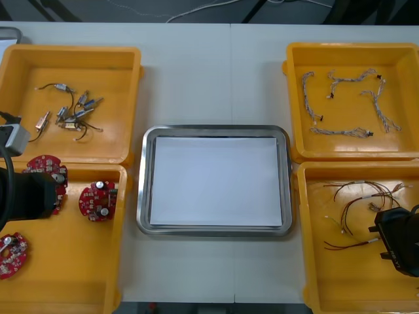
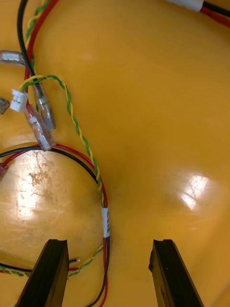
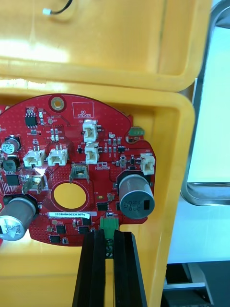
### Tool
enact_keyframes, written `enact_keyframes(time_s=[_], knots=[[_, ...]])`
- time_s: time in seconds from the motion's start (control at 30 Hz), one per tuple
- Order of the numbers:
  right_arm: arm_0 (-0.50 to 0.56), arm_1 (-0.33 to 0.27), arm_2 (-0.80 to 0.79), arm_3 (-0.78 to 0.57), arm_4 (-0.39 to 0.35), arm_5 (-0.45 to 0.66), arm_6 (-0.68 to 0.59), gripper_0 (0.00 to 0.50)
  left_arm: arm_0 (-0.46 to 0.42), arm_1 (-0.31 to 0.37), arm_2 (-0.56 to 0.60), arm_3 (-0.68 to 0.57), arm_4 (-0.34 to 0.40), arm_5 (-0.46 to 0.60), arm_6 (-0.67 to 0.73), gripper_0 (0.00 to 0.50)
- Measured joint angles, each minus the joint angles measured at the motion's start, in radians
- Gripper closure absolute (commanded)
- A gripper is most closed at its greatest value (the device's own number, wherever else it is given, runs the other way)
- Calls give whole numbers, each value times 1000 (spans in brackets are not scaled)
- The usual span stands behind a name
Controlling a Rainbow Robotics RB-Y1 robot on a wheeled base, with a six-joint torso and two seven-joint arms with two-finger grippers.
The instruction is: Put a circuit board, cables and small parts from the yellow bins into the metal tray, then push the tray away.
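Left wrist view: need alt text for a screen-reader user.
The left gripper has its black fingers shut on the edge of a round red circuit board, at a small green connector. The board is held above a yellow plastic bin, near its corner. Past the bin's wall lies a shiny metal tray with a white inside.

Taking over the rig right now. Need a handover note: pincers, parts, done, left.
Left pincer: shut on the edge of a red circuit board at the near left bin.
Right pincer: open, low over the red and yellow cables in the near right bin.
Metal tray: white inside, nothing in it yet.
Small metal parts lie in the far left bin, twisted greyish white cables in the far right bin.
Done: board gripped.
Left: board, cables and parts into the tray, then push it away.
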Motion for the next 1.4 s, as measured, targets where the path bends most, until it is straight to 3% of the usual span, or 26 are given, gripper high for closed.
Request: enact_keyframes(time_s=[0.17, 0.37, 0.7, 0.83, 0.9, 0.97, 1.0, 1.03, 1.07, 1.4], knots=[[1, 12, 14, 24, 17, -25, 0, 0, -53, 61, -15, 17, 52, 0, 2, 500], [2, 25, 28, 36, 37, -47, 0, 0, -139, 141, -123, 49, 69, 0, 50, 500], [2, 26, 50, 63, 50, -78, 0, 0, -330, 213, -355, 129, 99, 0, 468, 500], [2, 26, 50, 63, 53, -79, 1, 0, -411, 218, -420, 152, 121, 0, 519, 500], [2, 26, 52, 63, 54, -80, 1, 64, -450, 225, -455, 162, 132, 0, 519, 500], [2, 26, 53, 63, 54, -83, 1, 226, -490, 232, -496, 174, 143, 0, 522, 500], [2, 26, 54, 63, 54, -84, 1, 282, -509, 235, -516, 179, 147, 0, 526, 500], [2, 26, 54, 63, 54, -84, 1, 432, -528, 237, -538, 185, 150, 0, 534, 500], [2, 26, 54, 63, 54, -84, 1, 500, -546, 239, -559, 190, 152, 0, 545, 500], [1, 26, 54, 62, 54, -75, 3, 500, -662, 241, -746, 208, 145, -13, 863, 500]])
